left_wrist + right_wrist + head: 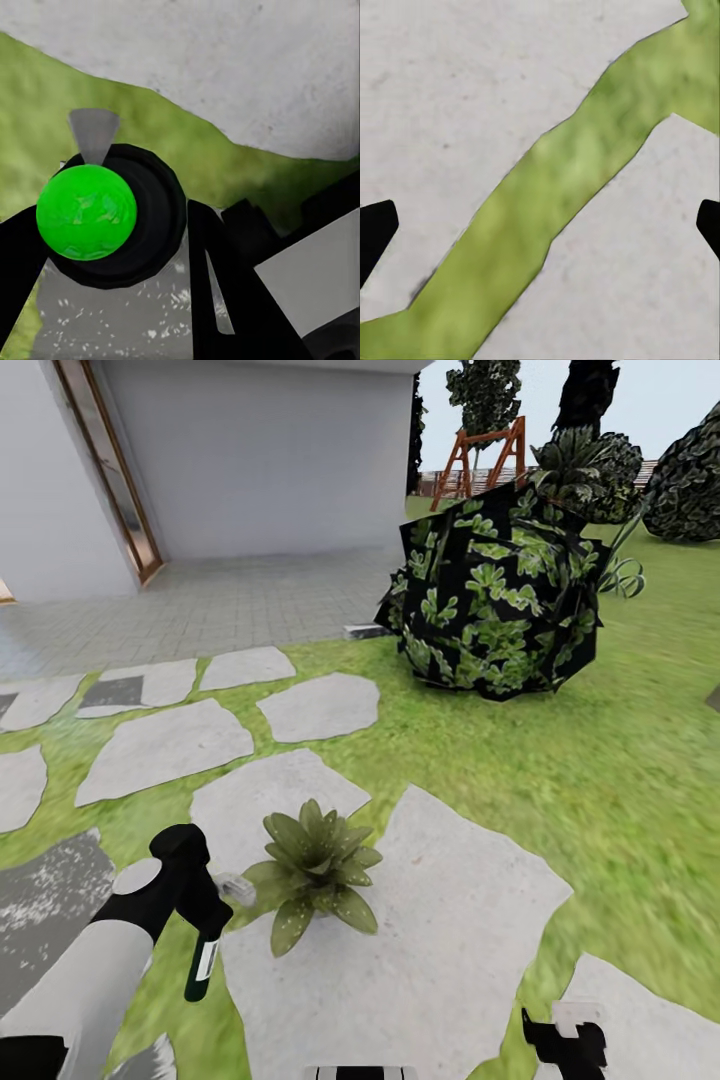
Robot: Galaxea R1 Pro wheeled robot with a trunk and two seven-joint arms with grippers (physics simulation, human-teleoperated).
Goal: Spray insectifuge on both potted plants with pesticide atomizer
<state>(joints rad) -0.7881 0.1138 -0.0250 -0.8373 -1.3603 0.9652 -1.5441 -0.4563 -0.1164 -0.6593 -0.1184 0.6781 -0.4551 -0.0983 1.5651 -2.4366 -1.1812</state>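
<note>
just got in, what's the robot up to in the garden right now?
The left gripper holds the pesticide atomizer, its trigger head pointing at a potted plant sitting on a grey stepping stone. It looks set to spray this plant; whether spray is coming out cannot be told. The right gripper hangs open and empty above stone and grass. A big dark shrub stands behind on the lawn.

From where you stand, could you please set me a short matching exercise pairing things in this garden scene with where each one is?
Things:
1. potted plant
2. pesticide atomizer
3. dark leafy shrub
4. swing frame

Places:
A. on the lawn beside the paved patio
B. held in the left gripper
C. far back, behind the shrub
D. on the stepping stones, just ahead of the robot

Pairs: 1-D, 2-B, 3-A, 4-C
</note>
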